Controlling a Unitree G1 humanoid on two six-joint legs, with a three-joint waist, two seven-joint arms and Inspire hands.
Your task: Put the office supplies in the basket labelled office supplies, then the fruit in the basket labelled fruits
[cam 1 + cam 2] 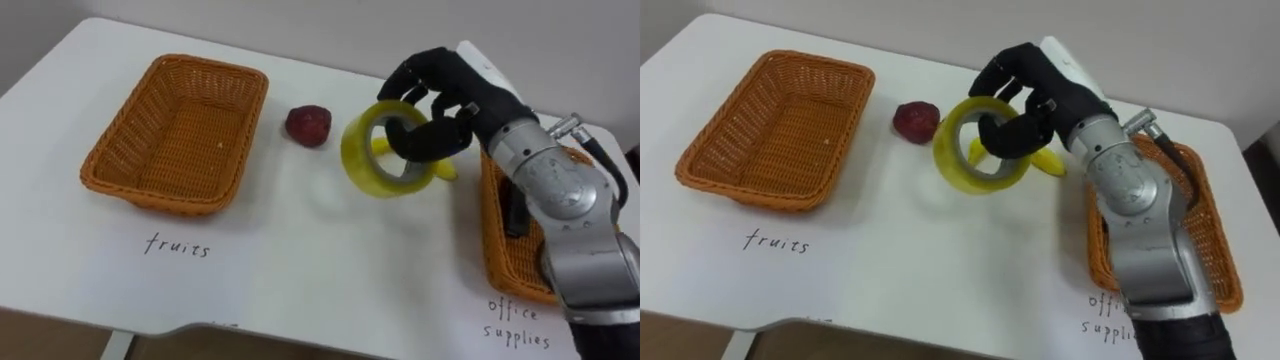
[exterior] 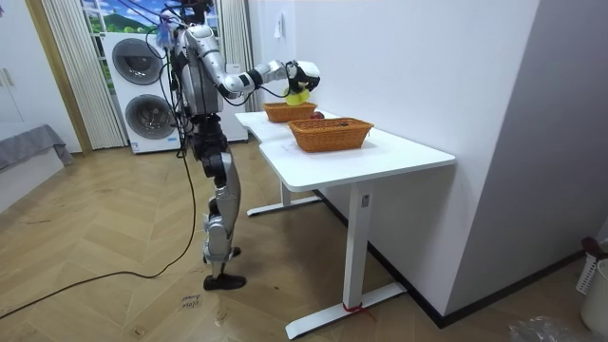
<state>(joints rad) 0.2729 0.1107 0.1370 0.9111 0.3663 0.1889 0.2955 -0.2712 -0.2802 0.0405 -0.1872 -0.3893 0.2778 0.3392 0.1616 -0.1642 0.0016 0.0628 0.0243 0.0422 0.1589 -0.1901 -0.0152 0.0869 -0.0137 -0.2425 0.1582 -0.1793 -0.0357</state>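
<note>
Standing tableside in the room view, the robot clamps its right hand [image 1: 445, 95] round a tape roll [image 1: 358, 157].

Black-fingered right hand [image 1: 448, 97], matte, with a white shell over its back. Behind it a brushed silver forearm of rounded, barrel-like segments, joined by darker seams and ending in a black collar at the lowest edge. Small metal fitting and a black cable looping off the wrist side. In the room view, silver-grey torso and arms, dark joints at hip and knee, slim grey legs, dark feet. Thin dark cable trailing behind; straps rising from the shoulders.
</note>
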